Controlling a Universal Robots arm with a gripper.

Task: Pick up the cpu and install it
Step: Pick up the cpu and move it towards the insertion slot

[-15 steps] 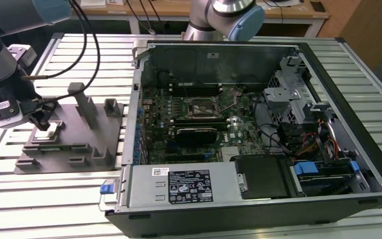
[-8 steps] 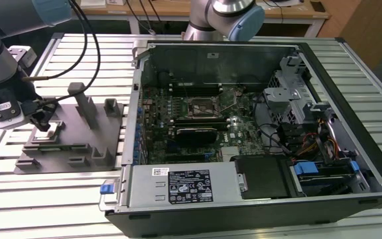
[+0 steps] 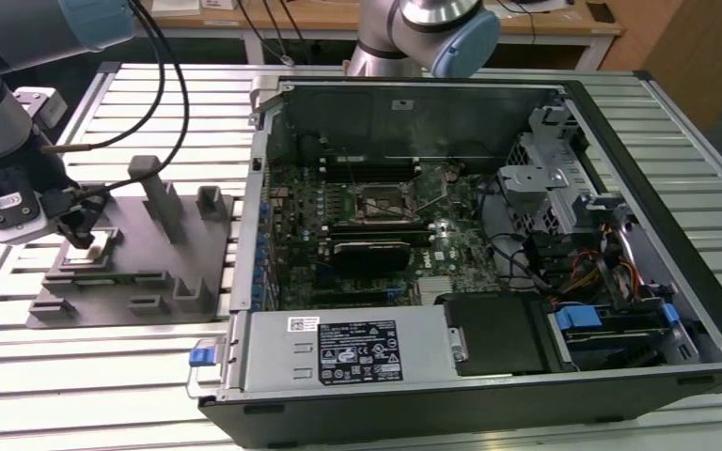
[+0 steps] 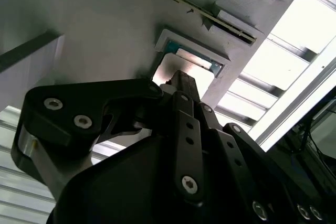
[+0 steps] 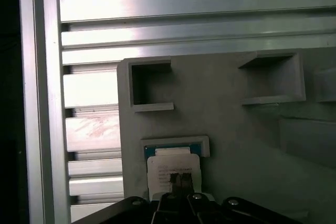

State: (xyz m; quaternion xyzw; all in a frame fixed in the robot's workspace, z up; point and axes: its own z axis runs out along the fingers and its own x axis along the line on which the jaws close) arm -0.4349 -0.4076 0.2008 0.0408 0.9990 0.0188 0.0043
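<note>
The cpu (image 3: 102, 246) is a small silver-topped chip with a pale rim. It lies in a pocket of the grey fixture (image 3: 123, 282) at the exterior view's left. My gripper (image 3: 82, 237) hangs right over it. In the first wrist view the two dark fingertips (image 5: 175, 181) sit side by side, shut, above the cpu (image 5: 168, 163); I cannot tell whether they touch it. In the second wrist view the gripper (image 4: 181, 80) points at the cpu's (image 4: 167, 72) shiny top. The metal-framed socket (image 3: 378, 199) sits on the motherboard inside the open computer case (image 3: 662, 188).
Upright grey posts (image 3: 161, 202) rise from the fixture close beside the gripper. The slatted aluminium table (image 3: 86, 376) carries both the fixture and the case. A silver power supply (image 3: 349, 348) lies along the case's near side. Cables (image 3: 166, 85) hang from the arm.
</note>
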